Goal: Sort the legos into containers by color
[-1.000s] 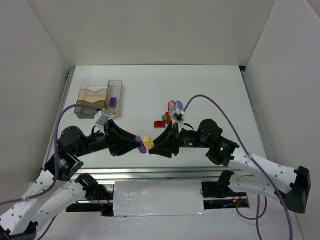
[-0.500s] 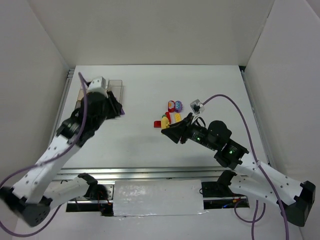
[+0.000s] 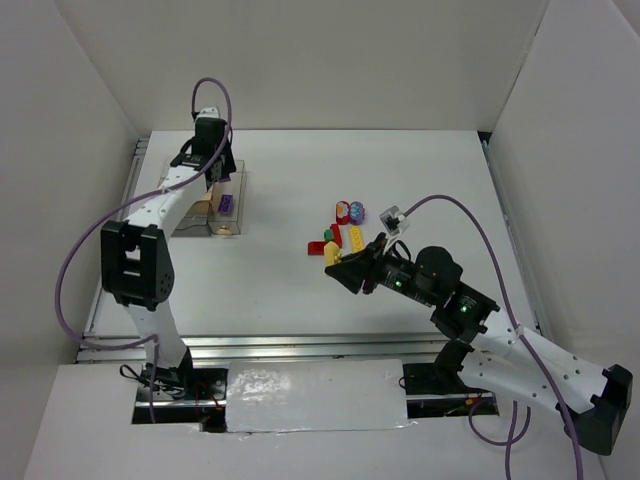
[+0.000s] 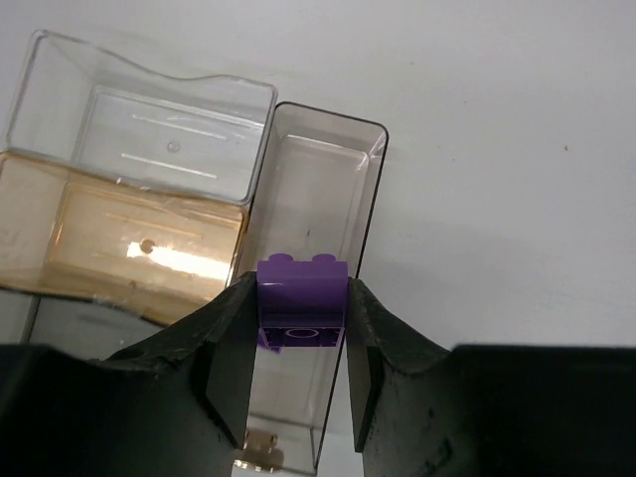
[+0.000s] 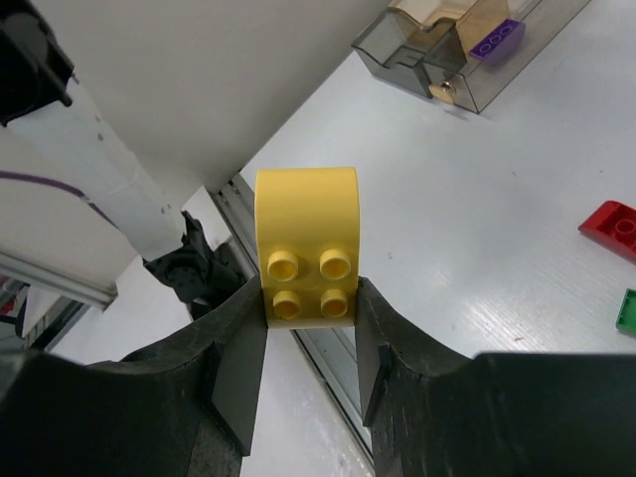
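My left gripper is shut on a purple brick and holds it over the long narrow compartment of the clear container at the table's far left. A sliver of purple shows just under the held brick. In the top view the left gripper is over the container beside a purple brick. My right gripper is shut on a yellow rounded brick and holds it above the table, just near of the loose legos.
Loose red, green, yellow and rounded bricks lie mid-table. The right wrist view shows the container with a purple brick, a red brick and a green one. White walls enclose the table.
The left arm swung from the table's middle up to the container, carrying the purple brick. The right gripper drew back to the right with the yellow brick.
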`<action>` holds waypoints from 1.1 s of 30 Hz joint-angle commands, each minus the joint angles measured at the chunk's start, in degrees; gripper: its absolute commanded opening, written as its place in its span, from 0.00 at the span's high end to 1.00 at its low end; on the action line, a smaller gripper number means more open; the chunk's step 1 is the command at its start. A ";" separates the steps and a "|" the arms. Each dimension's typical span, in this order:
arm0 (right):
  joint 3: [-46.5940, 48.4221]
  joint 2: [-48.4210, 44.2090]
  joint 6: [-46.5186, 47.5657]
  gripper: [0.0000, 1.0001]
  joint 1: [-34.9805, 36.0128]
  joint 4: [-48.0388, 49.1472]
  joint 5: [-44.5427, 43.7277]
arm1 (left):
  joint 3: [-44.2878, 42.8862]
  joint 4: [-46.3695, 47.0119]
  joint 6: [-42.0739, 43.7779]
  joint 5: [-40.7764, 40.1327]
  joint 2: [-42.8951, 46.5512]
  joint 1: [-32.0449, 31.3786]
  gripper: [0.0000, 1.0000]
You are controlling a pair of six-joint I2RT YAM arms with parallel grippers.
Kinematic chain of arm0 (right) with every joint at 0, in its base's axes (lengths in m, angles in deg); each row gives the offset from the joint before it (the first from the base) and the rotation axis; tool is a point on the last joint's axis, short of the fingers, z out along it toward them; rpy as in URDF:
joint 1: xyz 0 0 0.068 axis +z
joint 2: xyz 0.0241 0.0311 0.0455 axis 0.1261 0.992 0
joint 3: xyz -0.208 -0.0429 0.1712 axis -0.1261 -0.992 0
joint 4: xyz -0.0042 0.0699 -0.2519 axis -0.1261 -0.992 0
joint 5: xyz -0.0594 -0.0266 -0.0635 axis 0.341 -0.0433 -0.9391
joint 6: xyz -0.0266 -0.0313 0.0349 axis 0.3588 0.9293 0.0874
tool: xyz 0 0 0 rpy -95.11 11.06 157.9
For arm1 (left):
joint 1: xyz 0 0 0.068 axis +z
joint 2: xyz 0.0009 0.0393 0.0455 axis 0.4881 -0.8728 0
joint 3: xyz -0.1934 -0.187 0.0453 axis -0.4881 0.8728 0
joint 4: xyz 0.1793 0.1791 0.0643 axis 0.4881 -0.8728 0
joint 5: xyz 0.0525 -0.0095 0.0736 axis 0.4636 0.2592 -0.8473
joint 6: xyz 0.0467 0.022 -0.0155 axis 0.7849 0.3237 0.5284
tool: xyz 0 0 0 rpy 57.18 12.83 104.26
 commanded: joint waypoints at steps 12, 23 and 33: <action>-0.44 0.84 1.67 1.00 0.51 1.56 3.42 | -7.91 2.49 1.67 -3.62 -12.02 0.80 0.25; 0.44 6.38 0.53 1.00 -0.37 5.43 6.66 | 7.61 4.19 -9.22 26.82 18.75 0.62 0.01; 2.38 9.19 -5.70 1.00 -2.92 16.83 24.05 | 37.33 26.57 -13.53 57.10 52.84 -17.91 0.00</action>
